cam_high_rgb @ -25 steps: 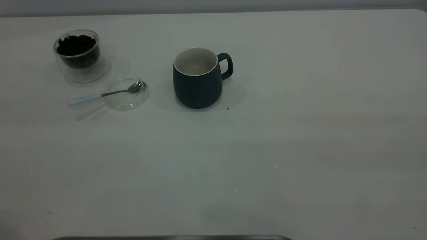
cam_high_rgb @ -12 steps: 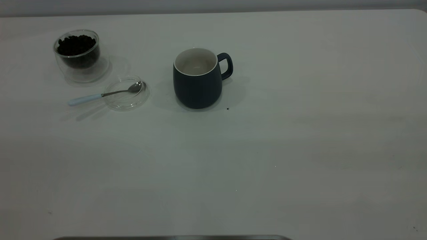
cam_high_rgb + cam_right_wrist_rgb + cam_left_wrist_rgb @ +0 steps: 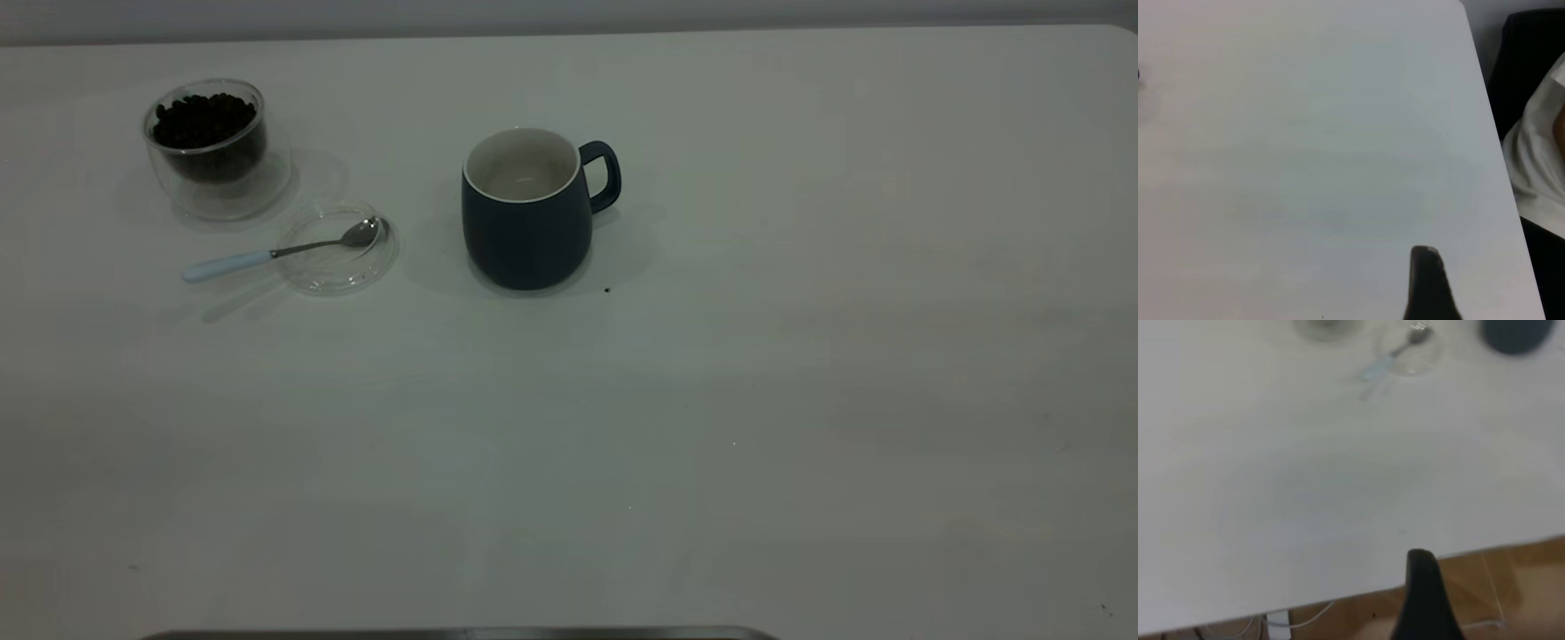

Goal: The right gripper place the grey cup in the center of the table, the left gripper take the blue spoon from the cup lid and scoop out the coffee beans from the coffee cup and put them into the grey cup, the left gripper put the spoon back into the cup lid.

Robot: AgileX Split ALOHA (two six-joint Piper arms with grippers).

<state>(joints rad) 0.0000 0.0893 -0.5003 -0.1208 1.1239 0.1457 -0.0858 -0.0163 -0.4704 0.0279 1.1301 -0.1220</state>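
You find the grey cup (image 3: 526, 213) upright on the surface (image 3: 800, 356), left of centre toward the far side, handle to the right, interior showing white. Well to its left, the coffee cup (image 3: 212, 147) stands near the far-left corner, filled with coffee beans (image 3: 204, 120). Between the two vessels and slightly nearer, the cup lid (image 3: 338, 249) lies flat; the blue spoon (image 3: 276, 252) rests with its bowl in the lid and its pale handle reaching out to the left over the surface. A tiny dark speck (image 3: 607, 289) lies just beside the cup's base. Neither tool appears in the exterior view. Each wrist view shows only one dark finger: left tool (image 3: 1426, 600), right tool (image 3: 1426, 283); you cannot tell their opening.
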